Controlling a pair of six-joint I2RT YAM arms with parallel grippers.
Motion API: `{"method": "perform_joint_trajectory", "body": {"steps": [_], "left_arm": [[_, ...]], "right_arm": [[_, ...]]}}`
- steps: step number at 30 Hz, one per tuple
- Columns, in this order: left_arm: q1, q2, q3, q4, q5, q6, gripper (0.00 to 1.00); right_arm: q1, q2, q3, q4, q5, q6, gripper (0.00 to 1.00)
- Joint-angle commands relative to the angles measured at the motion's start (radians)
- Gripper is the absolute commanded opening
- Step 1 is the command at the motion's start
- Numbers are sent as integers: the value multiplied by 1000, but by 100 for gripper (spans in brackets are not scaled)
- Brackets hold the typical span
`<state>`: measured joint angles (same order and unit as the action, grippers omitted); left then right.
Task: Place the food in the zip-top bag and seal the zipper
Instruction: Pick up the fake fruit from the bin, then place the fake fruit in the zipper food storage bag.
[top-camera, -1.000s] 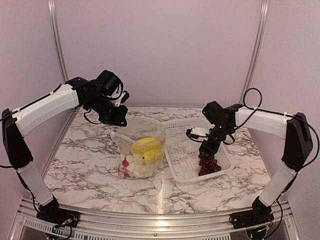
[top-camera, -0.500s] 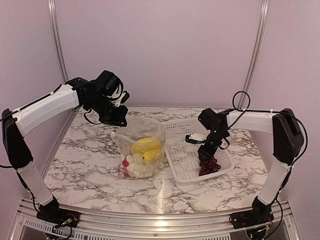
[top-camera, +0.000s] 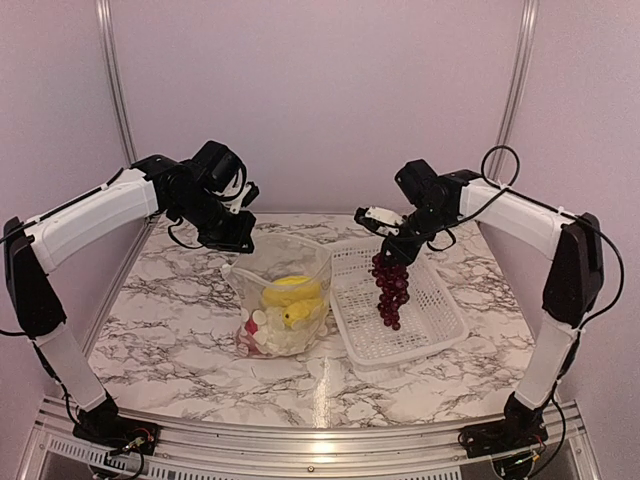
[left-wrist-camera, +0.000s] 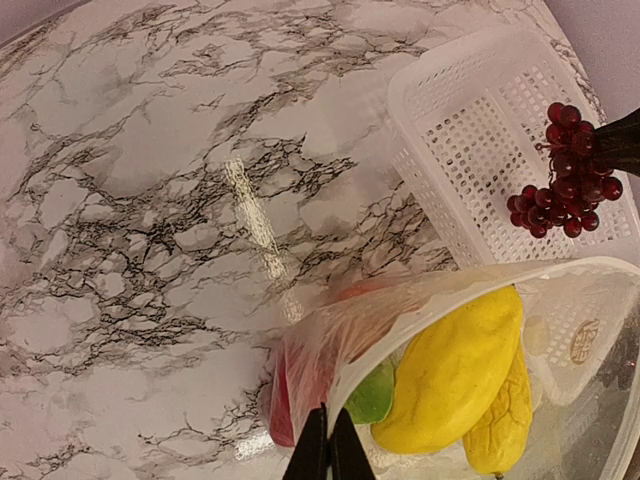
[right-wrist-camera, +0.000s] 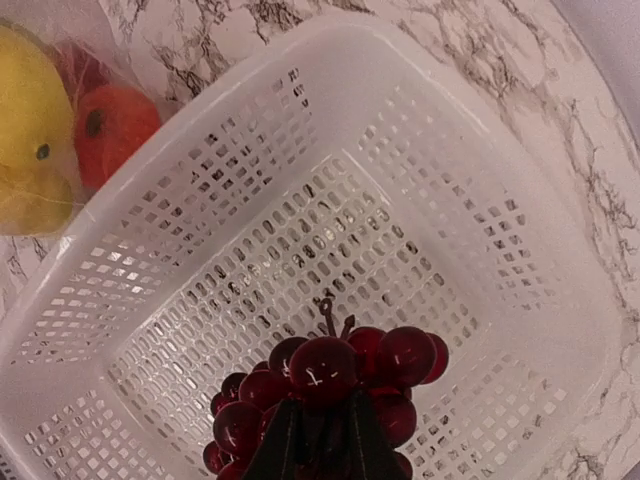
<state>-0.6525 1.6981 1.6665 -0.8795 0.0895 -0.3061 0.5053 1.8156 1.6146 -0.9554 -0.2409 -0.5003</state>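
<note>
The clear zip-top bag (top-camera: 288, 262) stands open on the marble, its mouth rim with the zipper (left-wrist-camera: 470, 288) lifted at one edge by my left gripper (top-camera: 233, 243), which is shut on that rim (left-wrist-camera: 327, 452). Inside lie two yellow pieces (left-wrist-camera: 452, 368), a green leaf (left-wrist-camera: 374, 394), a red piece (left-wrist-camera: 284, 402), white cauliflower (top-camera: 282, 338) and the orange pumpkin (right-wrist-camera: 113, 122). My right gripper (top-camera: 392, 250) is shut on the top of the dark purple grapes (top-camera: 392, 288), which hang above the basket. In the right wrist view the grapes (right-wrist-camera: 345, 378) fill the space between the fingers (right-wrist-camera: 276, 448).
A white perforated basket (top-camera: 420, 318) sits right of the bag, with nothing lying in it (right-wrist-camera: 300, 210). The marble table (top-camera: 170, 300) has metal rails along its front and upright posts at the back corners.
My right gripper closed on the grapes in the basket and lifted them up and toward the back left. The left arm and the bag have not moved.
</note>
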Motion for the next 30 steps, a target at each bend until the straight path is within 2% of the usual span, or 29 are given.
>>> {"method": "perform_joint_trajectory", "body": {"steps": [1, 6, 13, 17, 25, 30], "left_arm": [[6, 16, -6, 7, 13, -1, 0], [5, 33, 12, 10, 24, -7, 0], [5, 41, 13, 10, 29, -18, 0], [5, 45, 18, 13, 37, -24, 0], [5, 35, 23, 12, 38, -27, 0], [5, 23, 14, 13, 38, -29, 0]], "right_arm": [[-4, -73, 174, -21, -188, -47, 0], [12, -118, 302, 31, -332, -33, 0], [74, -131, 485, 124, -383, -8, 0], [98, -75, 605, 152, -456, 46, 0], [174, -3, 609, 289, -531, 132, 0], [224, 16, 515, 360, -523, 128, 0]]}}
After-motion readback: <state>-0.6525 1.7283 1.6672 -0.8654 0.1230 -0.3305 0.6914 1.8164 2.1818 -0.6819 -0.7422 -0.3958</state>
